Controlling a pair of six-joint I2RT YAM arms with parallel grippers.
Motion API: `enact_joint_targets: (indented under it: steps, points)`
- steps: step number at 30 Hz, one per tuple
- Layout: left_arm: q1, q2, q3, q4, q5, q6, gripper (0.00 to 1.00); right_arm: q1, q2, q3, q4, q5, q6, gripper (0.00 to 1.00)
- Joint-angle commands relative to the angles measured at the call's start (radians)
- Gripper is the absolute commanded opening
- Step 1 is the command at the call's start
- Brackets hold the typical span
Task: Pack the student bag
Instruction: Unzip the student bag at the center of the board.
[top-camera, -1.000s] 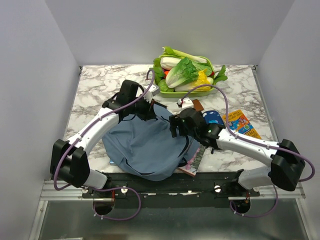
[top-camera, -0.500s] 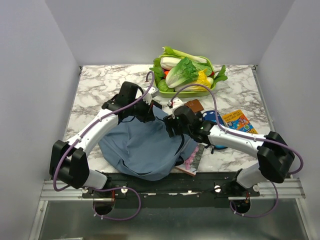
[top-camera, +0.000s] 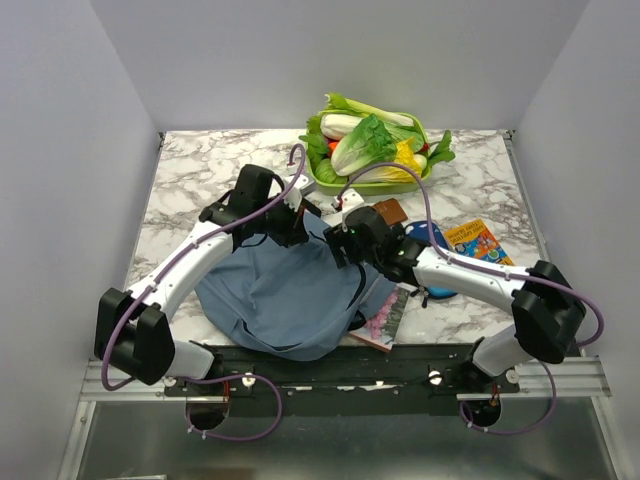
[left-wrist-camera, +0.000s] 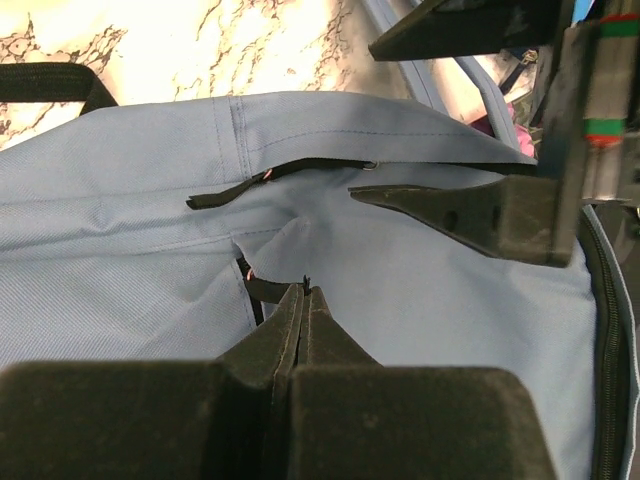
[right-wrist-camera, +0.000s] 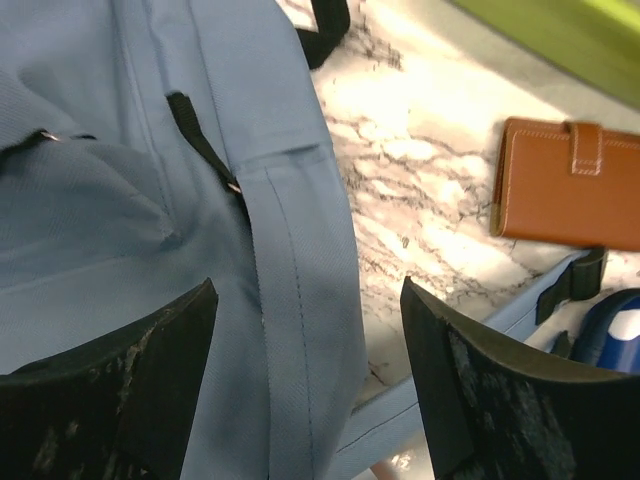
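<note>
One student bag (top-camera: 285, 300) is seen at the table's near edge, between the arms; its contents cannot be told. One green tray (top-camera: 385, 186) at the far edge is filled with leafy vegetables (top-camera: 365, 140). The left gripper (left-wrist-camera: 303, 292) is pinched closed on the bag's fabric. The right gripper (right-wrist-camera: 308, 295) is spread wide over the bag's edge. One brown wallet (right-wrist-camera: 565, 185), one blue pencil case (top-camera: 428, 236) and two books are counted: one (top-camera: 480, 243) at the right, one (top-camera: 388, 320) partly covered by the bag.

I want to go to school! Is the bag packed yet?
Not yet. The wallet, pencil case and book lie outside the student bag. The left end effector seems to pinch its fabric; the right end effector hovers open. Putting them in remains.
</note>
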Motion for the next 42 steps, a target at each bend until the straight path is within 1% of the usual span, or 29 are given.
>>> enact_joint_targets:
  steps: [1,3,6,12,16,18,19,20,22,23,25,26,29,35,39,42]
  points:
    - [0.002,-0.053,0.029,-0.023,0.02,-0.003,0.0,0.001,-0.071,0.009,0.085,-0.037,-0.065,0.84]
    - [0.002,-0.061,0.034,-0.028,0.023,-0.001,0.0,0.001,-0.051,0.02,0.085,-0.092,-0.08,0.84]
    - [0.002,-0.067,0.033,-0.034,0.02,0.003,0.0,0.001,-0.001,0.043,0.065,-0.132,-0.079,0.84]
    - [0.002,-0.076,0.008,-0.031,0.026,0.003,0.0,0.003,0.058,0.048,0.053,-0.129,-0.083,0.83]
    - [0.002,-0.085,0.006,-0.031,0.031,-0.001,0.0,0.001,0.096,0.051,0.067,-0.155,-0.093,0.8]
    - [0.002,-0.09,0.008,-0.034,0.036,-0.004,0.0,0.0,0.11,0.057,0.074,-0.193,-0.091,0.76]
    - [0.002,-0.096,0.009,-0.035,0.036,-0.004,0.0,0.001,0.116,0.058,0.076,-0.201,-0.088,0.72]
    - [0.002,-0.099,0.011,-0.035,0.036,-0.004,0.0,0.0,0.125,0.058,0.079,-0.209,-0.08,0.62]
    - [0.002,-0.104,0.009,-0.04,0.034,-0.004,0.0,0.0,0.127,0.054,0.091,-0.232,-0.071,0.49]
    - [0.002,-0.105,0.008,-0.042,0.033,-0.004,0.0,0.0,0.127,0.054,0.094,-0.237,-0.062,0.35]
    - [0.002,-0.105,-0.001,-0.04,0.028,-0.001,0.0,-0.002,0.128,0.049,0.096,-0.235,-0.056,0.14]
    - [0.002,-0.107,-0.004,-0.04,0.026,-0.001,0.0,-0.002,0.127,0.046,0.094,-0.228,-0.048,0.01]
    - [0.002,-0.108,-0.021,-0.035,0.013,-0.001,0.0,-0.002,0.102,0.025,0.099,-0.194,-0.037,0.01]
    - [0.002,-0.114,-0.063,-0.02,-0.018,-0.001,0.0,-0.021,0.035,-0.02,0.097,-0.042,0.015,0.01]
    - [0.002,-0.118,-0.084,-0.04,-0.041,0.006,0.0,-0.051,0.004,-0.057,0.091,0.05,0.061,0.01]
    - [0.004,-0.145,-0.109,-0.063,-0.064,0.02,0.0,-0.072,0.009,-0.067,0.065,0.079,0.098,0.01]
